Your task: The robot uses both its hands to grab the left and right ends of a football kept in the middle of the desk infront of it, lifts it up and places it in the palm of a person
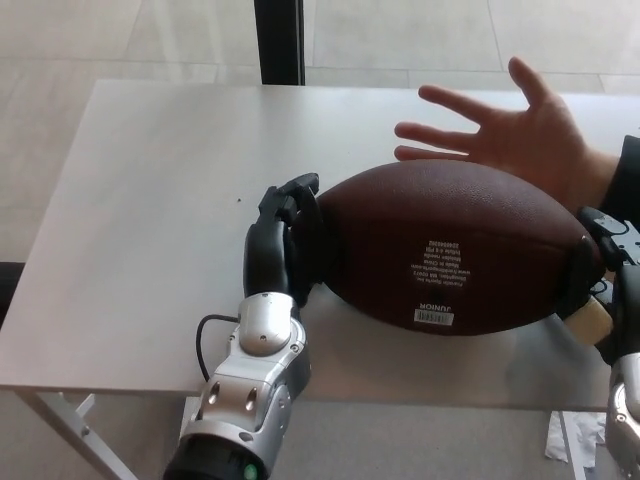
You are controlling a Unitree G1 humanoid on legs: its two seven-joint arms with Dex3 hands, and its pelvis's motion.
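The ball (455,250) is clamped between the left hand (285,245) and the right hand (600,280), apparently just above the desk (150,200). The handover to the person's open palm (530,140), right behind it, remains.

football (455,245) between both hands, open palm (535,140) behind
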